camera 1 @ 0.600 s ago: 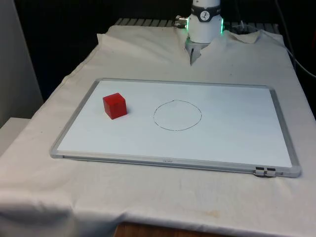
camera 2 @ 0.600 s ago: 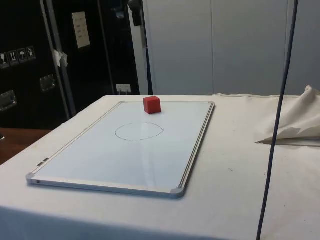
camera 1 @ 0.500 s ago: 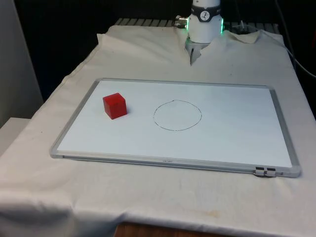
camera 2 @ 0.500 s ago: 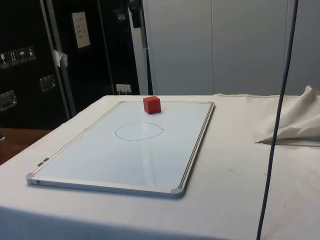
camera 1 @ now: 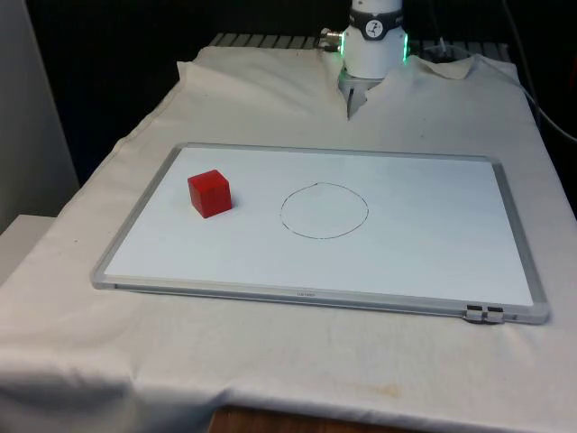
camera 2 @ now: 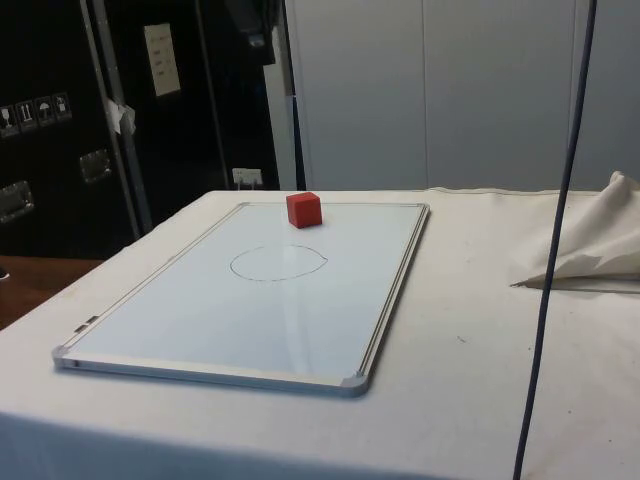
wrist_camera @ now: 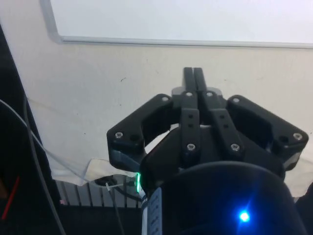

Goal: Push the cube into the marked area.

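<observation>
A red cube (camera 1: pixel 209 193) sits on the whiteboard (camera 1: pixel 315 293) towards the front view's left, about a cube's width from the board's left frame. The marked area is a thin pen circle (camera 1: pixel 324 211) near the board's middle, to the cube's right in the front view. In the side view the cube (camera 2: pixel 303 209) stands at the board's far end, beyond the circle (camera 2: pixel 278 262). My gripper (wrist_camera: pixel 194 73) is shut with nothing between its fingers. It hangs high over the white cloth, just outside the whiteboard's frame (wrist_camera: pixel 171 41), well away from the cube.
The robot's white base (camera 1: pixel 374 45) stands at the table's far end behind the board. A raised fold of cloth (camera 2: pixel 590 250) and a hanging dark cable (camera 2: pixel 555 250) lie at the side view's right. Thin cables (wrist_camera: pixel 39 161) run off the table edge by the base.
The cube and the board have not moved. A dark part at the top edge of the side view has shifted slightly to the left.
</observation>
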### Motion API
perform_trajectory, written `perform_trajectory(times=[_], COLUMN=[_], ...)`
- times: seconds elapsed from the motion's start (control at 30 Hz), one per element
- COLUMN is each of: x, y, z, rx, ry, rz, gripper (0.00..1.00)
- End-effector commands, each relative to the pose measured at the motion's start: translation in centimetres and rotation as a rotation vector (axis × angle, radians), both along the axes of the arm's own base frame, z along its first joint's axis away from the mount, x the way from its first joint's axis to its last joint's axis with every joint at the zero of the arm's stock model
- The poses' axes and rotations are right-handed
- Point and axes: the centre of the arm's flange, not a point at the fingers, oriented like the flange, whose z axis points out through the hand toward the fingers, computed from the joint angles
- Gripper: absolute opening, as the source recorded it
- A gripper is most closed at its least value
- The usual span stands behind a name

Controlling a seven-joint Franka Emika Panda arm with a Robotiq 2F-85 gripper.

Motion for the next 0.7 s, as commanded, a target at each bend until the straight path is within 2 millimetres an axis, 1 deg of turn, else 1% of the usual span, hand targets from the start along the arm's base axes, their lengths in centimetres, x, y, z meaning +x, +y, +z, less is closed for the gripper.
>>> perform_trajectory(times=[0.0,0.03,0.17,0.27,0.4,0.5,0.53,0.57,0.67], x=[0.0,0.1,0.2,0.3,0.5,0.6,0.6,0.6,0.6], y=[0.0,0.0,-0.1,-0.6,-1.3,-2.4,-2.1,-2.7,-3.5], z=[0.0,0.0,-0.1,-0.1,-0.4,-1.0,-1.0,-1.2,-1.9], rx=[-0.005,-0.007,-0.004,-0.01,-0.011,-0.012,-0.009,-0.012,-0.013], ry=[-0.008,-0.01,-0.011,-0.043,-0.072,-0.093,-0.08,-0.1,-0.111], rz=[0.001,0.0,0.0,-0.001,-0.002,-0.005,-0.004,-0.004,-0.008], gripper=[0.04,0.0,0.0,0.0,0.0,0.0,0.0,0.0,0.0])
